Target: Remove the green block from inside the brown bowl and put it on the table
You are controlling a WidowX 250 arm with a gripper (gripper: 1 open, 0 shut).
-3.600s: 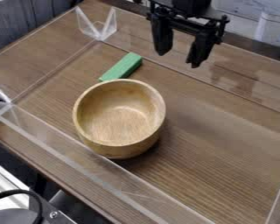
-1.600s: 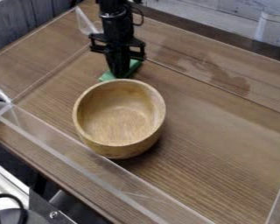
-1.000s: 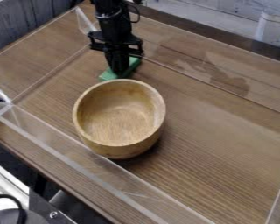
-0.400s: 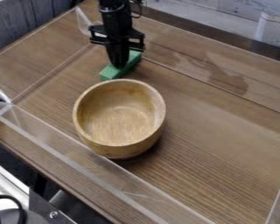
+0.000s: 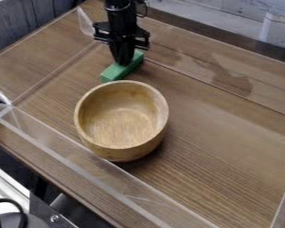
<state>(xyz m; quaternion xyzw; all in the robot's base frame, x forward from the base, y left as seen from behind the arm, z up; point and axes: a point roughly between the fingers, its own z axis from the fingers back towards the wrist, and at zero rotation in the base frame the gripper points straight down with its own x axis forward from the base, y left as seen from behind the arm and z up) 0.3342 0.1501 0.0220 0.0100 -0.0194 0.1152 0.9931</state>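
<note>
The green block (image 5: 117,71) lies outside the brown bowl (image 5: 121,118), just behind its far rim, with its near end on or close to the table (image 5: 223,134). My gripper (image 5: 125,59) comes straight down onto the block's middle. Its dark fingers are pressed together there, shut on the block. The bowl is upright and holds nothing. The fingers hide part of the block's middle.
Low clear plastic walls edge the tabletop, one along the front left (image 5: 61,151) and one at the back left corner (image 5: 92,22). Bare wood stretches to the right of the bowl and gripper.
Over the last second the gripper, shut on the block's middle, has risen slightly, so more of the green block shows beneath it. The bowl has not moved.
</note>
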